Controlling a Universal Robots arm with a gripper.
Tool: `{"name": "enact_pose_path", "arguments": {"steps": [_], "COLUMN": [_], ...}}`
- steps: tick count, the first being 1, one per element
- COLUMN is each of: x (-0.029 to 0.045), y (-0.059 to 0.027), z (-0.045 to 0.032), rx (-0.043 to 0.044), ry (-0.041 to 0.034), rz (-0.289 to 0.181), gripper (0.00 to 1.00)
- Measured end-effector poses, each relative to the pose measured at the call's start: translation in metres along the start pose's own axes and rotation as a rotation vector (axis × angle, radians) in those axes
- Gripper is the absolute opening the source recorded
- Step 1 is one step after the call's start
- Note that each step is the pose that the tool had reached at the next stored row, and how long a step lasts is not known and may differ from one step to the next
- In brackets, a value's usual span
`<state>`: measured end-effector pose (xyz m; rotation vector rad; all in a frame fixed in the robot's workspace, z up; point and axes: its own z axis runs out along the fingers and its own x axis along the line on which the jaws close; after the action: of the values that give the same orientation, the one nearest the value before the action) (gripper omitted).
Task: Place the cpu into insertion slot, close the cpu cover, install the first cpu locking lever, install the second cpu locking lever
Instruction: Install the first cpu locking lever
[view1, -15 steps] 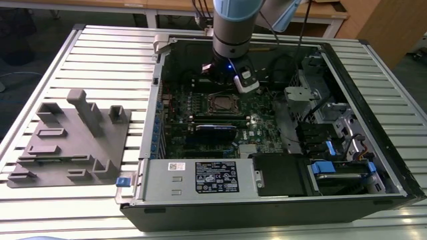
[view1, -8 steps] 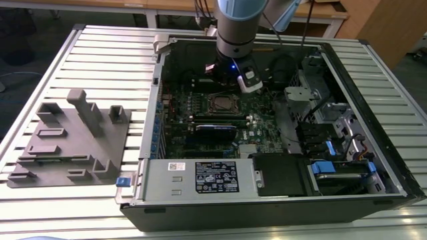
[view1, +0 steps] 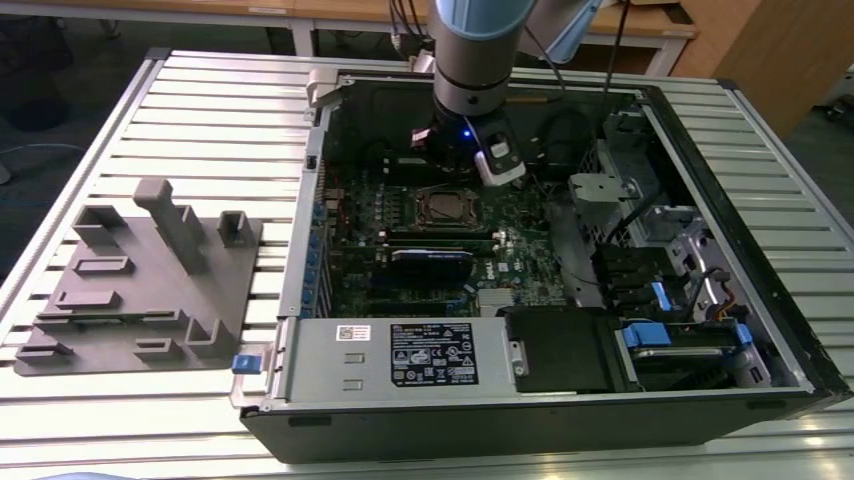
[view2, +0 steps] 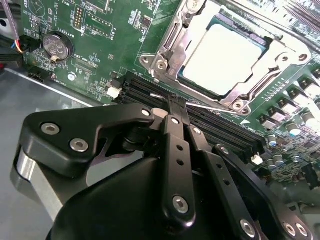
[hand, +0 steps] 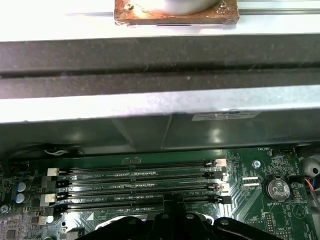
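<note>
open computer case (view1: 747, 200) lies on slatted metal surface (view1: 214, 110), grey fixture block (view1: 147, 280) sits on the surface at the exterior view's left, apart from the case. arm comes down into the case, gripper (view1: 497, 172) hangs over the green motherboard (view1: 521, 270), just beyond the insertion slot (view1: 441, 207) in the exterior view. power supply box (view1: 400, 350) is at the case's near edge

in the second wrist view the cpu (view2: 222, 57) sits seated in the slot, silver-grey top facing up. the cpu cover (view2: 175, 42) lies flat down around it, cpu top showing through the cut-out. gripper (view2: 174, 102) is over the black memory slots (view2: 225, 132) next to the socket. fingers (view2: 172, 135) are drawn together at the tips, no gap seen between them, nothing clearly held. thin silver lever (view2: 215, 107) runs along the socket edge right at the fingertips, cannot tell if the tips touch it. coin battery (view2: 54, 46) sits on the board well apart from the socket

in the first wrist view the gripper (hand: 172, 201) tip is at the edge of the memory slots (hand: 140, 187), with the coin battery (hand: 276, 188) off to one side and the grey case wall (hand: 160, 105) beyond the board
</note>
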<state>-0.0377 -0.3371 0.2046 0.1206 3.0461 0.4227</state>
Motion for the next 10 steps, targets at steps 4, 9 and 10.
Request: {"name": "enact_pose_path", "arguments": {"steps": [4, 9, 10], "x": [0.0003, 0.0023, 0.0037], "y": [0.0004, 0.0005, 0.0004], "z": [0.0001, 0.0001, 0.0000], "rx": [0.0012, 0.0036, 0.0038], "ry": [-0.0071, -0.0207, -0.0216], "rz": [0.025, 0.072, 0.075], "gripper": [0.11, 0.11, 0.11]}}
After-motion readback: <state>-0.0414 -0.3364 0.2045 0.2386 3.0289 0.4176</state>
